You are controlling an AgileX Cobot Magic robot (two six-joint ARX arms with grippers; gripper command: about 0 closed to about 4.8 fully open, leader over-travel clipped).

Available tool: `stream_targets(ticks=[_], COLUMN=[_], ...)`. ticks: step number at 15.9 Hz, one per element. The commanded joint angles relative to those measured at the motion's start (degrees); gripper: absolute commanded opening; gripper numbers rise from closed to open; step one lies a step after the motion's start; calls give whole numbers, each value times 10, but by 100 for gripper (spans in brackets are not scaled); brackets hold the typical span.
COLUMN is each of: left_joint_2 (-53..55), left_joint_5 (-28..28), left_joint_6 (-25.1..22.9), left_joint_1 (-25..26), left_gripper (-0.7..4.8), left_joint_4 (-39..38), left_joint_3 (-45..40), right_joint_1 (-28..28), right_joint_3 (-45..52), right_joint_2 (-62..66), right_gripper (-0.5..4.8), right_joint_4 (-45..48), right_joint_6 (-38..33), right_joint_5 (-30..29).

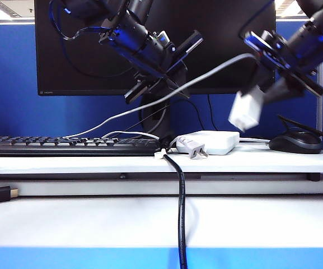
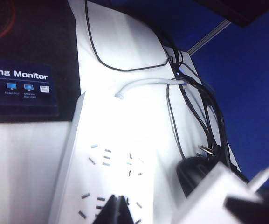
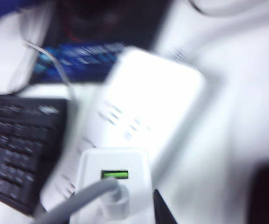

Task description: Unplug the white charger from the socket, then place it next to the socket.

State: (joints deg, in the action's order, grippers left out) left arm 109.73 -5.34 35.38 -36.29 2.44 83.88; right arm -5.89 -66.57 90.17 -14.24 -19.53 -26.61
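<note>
The white charger (image 1: 245,114) hangs in the air to the right of the socket (image 1: 214,141), clear of it, with a thin pale cable running off to the left. My right gripper (image 1: 257,96) is shut on it. In the right wrist view the charger (image 3: 113,175) shows a green port and a grey cable, one dark finger (image 3: 164,211) lies beside it, and the socket (image 3: 146,105) lies below, blurred. My left gripper (image 1: 177,91) hovers above the socket's left end. Its fingertips (image 2: 118,204) are pressed together over the slotted socket face (image 2: 111,154), and the charger (image 2: 211,198) shows at that view's edge.
A small grey-white plug (image 1: 192,147) with bare prongs lies in front of the socket, and a thick black cable (image 1: 181,213) drops over the desk edge. A black keyboard (image 1: 66,145) sits on the left, a dark mouse (image 1: 295,141) on the right, and a monitor (image 1: 94,50) behind.
</note>
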Motion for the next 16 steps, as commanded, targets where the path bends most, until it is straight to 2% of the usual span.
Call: stream_targets(ticks=[1, 5, 7, 9, 11, 13, 14, 16], left_joint_2=[-2, -2, -2, -2, -2, -2, -2, -2], left_joint_5=[2, 0, 0, 0, -1, -10, -11, -13], left_joint_6=[-5, -4, -4, 0, 2, 2, 2, 2], left_joint_1=[-1, -2, -2, -3, -3, -3, -3, -3], left_gripper=[-5, -5, -5, -5, -5, -5, -5, -5], left_joint_4=[2, 2, 2, 2, 1, -1, -2, -2], left_joint_3=[3, 3, 3, 3, 3, 3, 3, 3], right_joint_1=[6, 6, 6, 2, 2, 2, 2, 3], right_joint_3=[-3, -3, -3, -3, -3, -3, -3, -4], right_joint_2=[-5, -5, -5, -5, -5, -5, -5, -5], right_gripper=[-2, -2, 4, 69, 112, 195, 219, 222], right_joint_4=[-51, -48, -48, -48, -48, -48, -48, -49], right_joint_6=[-3, -30, -30, -28, -28, -28, -28, -28], right_joint_5=[23, 63, 58, 49, 46, 46, 45, 35])
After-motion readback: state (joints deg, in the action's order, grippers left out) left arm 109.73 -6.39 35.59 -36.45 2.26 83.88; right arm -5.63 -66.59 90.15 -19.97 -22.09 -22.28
